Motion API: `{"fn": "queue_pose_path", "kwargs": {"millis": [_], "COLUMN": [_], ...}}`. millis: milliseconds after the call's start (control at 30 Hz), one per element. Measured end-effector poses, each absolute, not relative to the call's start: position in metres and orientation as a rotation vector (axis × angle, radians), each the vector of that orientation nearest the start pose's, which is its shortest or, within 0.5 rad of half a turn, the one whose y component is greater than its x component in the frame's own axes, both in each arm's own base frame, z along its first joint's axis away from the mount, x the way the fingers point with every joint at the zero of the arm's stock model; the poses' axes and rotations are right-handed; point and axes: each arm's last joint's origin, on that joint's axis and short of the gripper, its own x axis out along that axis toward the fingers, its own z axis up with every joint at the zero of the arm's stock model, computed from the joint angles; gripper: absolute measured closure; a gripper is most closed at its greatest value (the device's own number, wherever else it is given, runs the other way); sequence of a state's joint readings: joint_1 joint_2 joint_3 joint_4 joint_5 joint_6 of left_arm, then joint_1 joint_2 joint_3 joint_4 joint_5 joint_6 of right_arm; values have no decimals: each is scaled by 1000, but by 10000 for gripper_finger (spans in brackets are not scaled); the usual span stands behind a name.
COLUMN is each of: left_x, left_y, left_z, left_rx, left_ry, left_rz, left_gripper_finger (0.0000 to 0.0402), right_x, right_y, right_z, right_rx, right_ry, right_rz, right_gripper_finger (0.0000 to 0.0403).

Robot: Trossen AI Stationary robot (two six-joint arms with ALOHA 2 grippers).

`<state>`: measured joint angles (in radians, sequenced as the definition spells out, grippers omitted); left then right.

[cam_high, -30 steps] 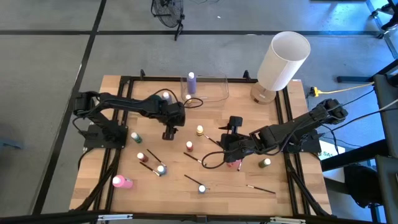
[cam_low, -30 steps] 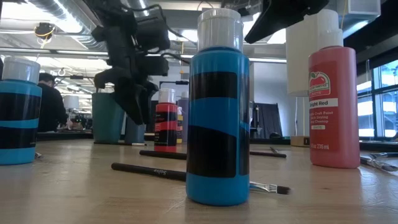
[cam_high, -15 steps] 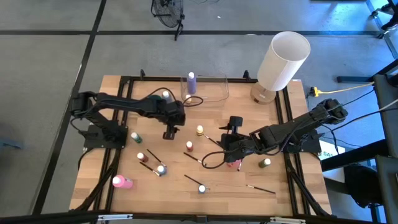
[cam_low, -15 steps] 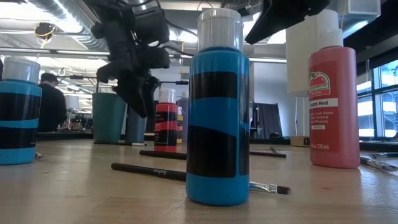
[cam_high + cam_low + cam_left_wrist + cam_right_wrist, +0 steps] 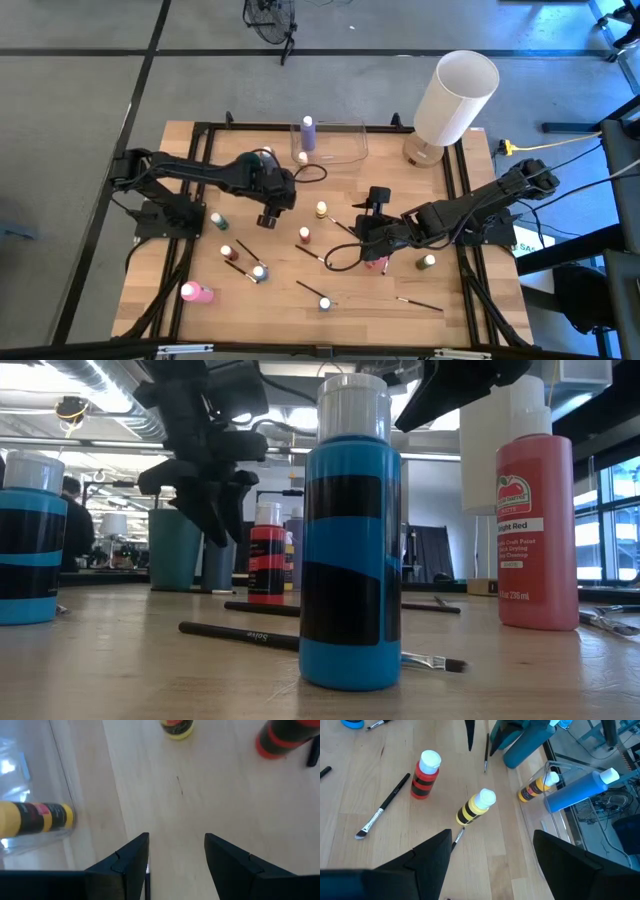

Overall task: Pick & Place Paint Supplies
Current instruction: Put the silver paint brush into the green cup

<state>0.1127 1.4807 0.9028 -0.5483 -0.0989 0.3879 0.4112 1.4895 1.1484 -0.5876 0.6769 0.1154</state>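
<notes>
Small paint bottles stand scattered on the wooden table: a yellow one [image 5: 321,210], a red one [image 5: 304,235], a green one [image 5: 217,220], a pink one [image 5: 195,292]. Thin dark paintbrushes [image 5: 312,291] lie among them. A lilac bottle [image 5: 307,130] stands in the clear container [image 5: 345,150], and a yellow bottle [image 5: 37,817] stands in it. My left gripper [image 5: 268,217] [image 5: 176,840] hangs open over bare wood just in front of the container. My right gripper [image 5: 370,212] [image 5: 492,837] hovers open to the right of the yellow bottle [image 5: 476,807] and the red bottle [image 5: 425,775].
A large white cylinder [image 5: 455,95] stands at the far right corner. A blue bottle [image 5: 350,550] and a light red bottle [image 5: 535,525] stand close to the low camera, with a brush [image 5: 240,632] lying behind them. Black frame rails [image 5: 200,130] border the table.
My left gripper has risen a little above the table, drifted slightly toward the left edge and rolled about its own pointing line, its fingers staying open. The right arm and the bottles have kept still.
</notes>
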Motion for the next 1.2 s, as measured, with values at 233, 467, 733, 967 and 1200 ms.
{"fn": "queue_pose_path", "kwargs": {"millis": [233,467,733,967,1200], "left_x": [274,276,276,281,285], "left_y": [33,39,51,58,62], "left_z": [196,197,191,179,161], "left_rx": [384,445,294,289,266], "left_ry": [1140,1121,1127,1154,1218], "left_rz": [-86,-99,-87,-77,-81], "left_gripper_finger": [215,215,215,215,215], "right_x": [286,287,287,287,288], "right_y": [105,105,105,106,106], "right_z": [269,270,270,270,270], "right_rx": [-373,-365,-364,-355,-353], "right_ry": [777,764,764,758,755], "right_rz": [-291,-293,-290,-284,-283], "right_gripper_finger": [119,119,119,119,119]}}
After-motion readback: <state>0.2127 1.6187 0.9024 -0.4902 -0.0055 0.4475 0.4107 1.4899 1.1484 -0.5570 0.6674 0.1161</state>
